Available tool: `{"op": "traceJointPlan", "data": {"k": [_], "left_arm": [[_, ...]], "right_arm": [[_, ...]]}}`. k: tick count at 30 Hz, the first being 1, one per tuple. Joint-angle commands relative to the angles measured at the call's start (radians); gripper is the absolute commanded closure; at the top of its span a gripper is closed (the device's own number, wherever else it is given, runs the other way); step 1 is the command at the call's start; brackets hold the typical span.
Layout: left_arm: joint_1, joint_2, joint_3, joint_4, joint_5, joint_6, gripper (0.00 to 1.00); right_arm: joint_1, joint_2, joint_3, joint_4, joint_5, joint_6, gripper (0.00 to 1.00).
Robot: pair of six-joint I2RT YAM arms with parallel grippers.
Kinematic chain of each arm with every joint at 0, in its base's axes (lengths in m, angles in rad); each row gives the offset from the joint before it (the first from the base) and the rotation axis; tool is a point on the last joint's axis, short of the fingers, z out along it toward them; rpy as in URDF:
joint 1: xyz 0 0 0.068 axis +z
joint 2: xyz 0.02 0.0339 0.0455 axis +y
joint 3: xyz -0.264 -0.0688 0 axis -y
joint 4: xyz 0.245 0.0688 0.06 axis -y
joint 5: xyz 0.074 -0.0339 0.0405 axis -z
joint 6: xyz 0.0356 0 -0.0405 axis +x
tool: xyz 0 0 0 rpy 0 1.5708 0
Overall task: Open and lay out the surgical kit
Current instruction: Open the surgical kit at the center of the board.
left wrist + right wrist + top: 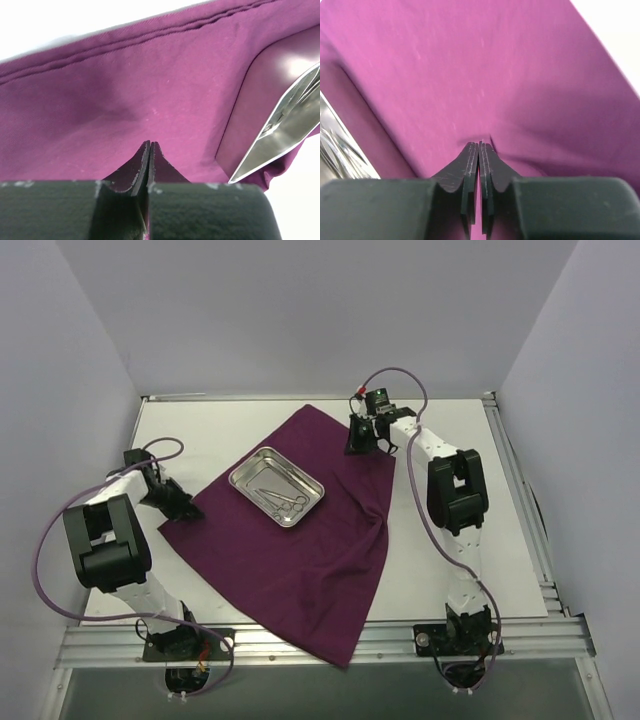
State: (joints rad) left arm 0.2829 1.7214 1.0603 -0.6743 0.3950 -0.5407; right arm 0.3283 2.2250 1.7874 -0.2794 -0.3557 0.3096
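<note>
1 dark magenta cloth wrap is spread open on the table, its near corner hanging over the front rail. 1 shiny steel tray is set on the cloth's far half, with ring-handled instruments lying inside; they are too small to be counted. 2 arms are seen. The left gripper is placed at the cloth's left corner, jaws pressed together; whether fabric is caught cannot be told. The right gripper is placed at the far right corner, jaws shut above the cloth. The table is white, framed by aluminium rails and enclosed by 3 plain white walls.
</note>
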Motion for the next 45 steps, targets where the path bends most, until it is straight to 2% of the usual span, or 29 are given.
{"op": "traceJointPlan", "data": {"k": [1, 6, 14, 19, 22, 29, 32, 37, 42, 44, 45], "left_arm": [[-0.005, 0.027, 0.027, 0.053, 0.030, -0.030, 0.98], [-0.008, 0.072, 0.014, 0.056, 0.015, -0.062, 0.98], [-0.007, 0.139, 0.029, 0.079, -0.001, -0.100, 0.98], [0.007, 0.184, 0.053, 0.081, -0.008, -0.133, 0.98], [0.022, 0.211, 0.073, 0.085, -0.018, -0.140, 0.98], [0.055, 0.259, 0.135, 0.061, -0.024, -0.130, 0.98], [0.058, 0.221, 0.139, 0.027, -0.057, -0.102, 0.98], [0.065, 0.066, 0.024, 0.025, -0.056, -0.097, 0.98], [0.062, -0.080, -0.006, 0.028, -0.009, -0.102, 0.98], [0.052, -0.121, 0.004, 0.028, 0.004, -0.104, 0.93], [0.047, -0.159, 0.013, 0.019, 0.005, -0.105, 0.86]], "right_arm": [[0.005, 0.064, 0.088, 0.033, 0.000, 0.032, 0.98], [0.026, 0.203, 0.205, -0.006, 0.006, 0.039, 1.00], [0.043, 0.341, 0.323, -0.012, 0.004, 0.082, 1.00], [0.052, 0.502, 0.571, -0.093, -0.017, 0.062, 1.00], [0.049, 0.590, 0.692, -0.101, -0.038, 0.103, 1.00], [0.057, 0.735, 0.814, -0.038, -0.094, 0.195, 1.00], [0.054, 0.771, 0.856, 0.009, -0.124, 0.253, 1.00], [0.041, 0.774, 0.868, 0.225, -0.184, 0.388, 1.00], [0.009, 0.740, 0.919, 0.428, -0.233, 0.552, 1.00], [-0.005, 0.663, 0.890, 0.442, -0.238, 0.531, 1.00], [-0.008, 0.632, 0.873, 0.448, -0.242, 0.513, 1.00]]}}
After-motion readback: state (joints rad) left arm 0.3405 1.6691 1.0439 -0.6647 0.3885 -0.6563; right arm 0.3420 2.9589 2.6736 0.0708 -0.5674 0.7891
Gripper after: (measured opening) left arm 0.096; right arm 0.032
